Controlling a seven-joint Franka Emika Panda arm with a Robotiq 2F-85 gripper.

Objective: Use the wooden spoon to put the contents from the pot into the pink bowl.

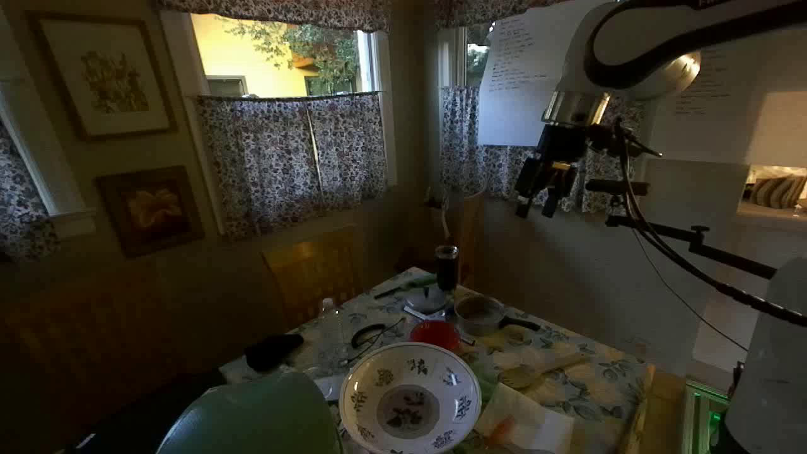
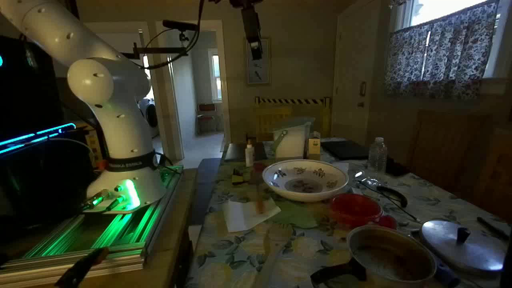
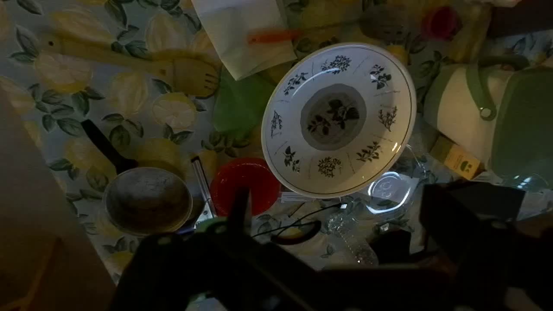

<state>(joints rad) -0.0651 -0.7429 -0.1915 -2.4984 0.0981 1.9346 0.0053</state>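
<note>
In an exterior view, the hand hung well above the surface, its fingers spread wide; the pink bowl sat just beyond the large white bowl. In an exterior view, the pot stood at the near right, handle toward the left, just beside a lid. In the wrist view, the wooden spoon lay at the far left, its slotted head pointing right.

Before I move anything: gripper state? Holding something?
Gripper: open, jaws well apart, holding nothing.
</note>
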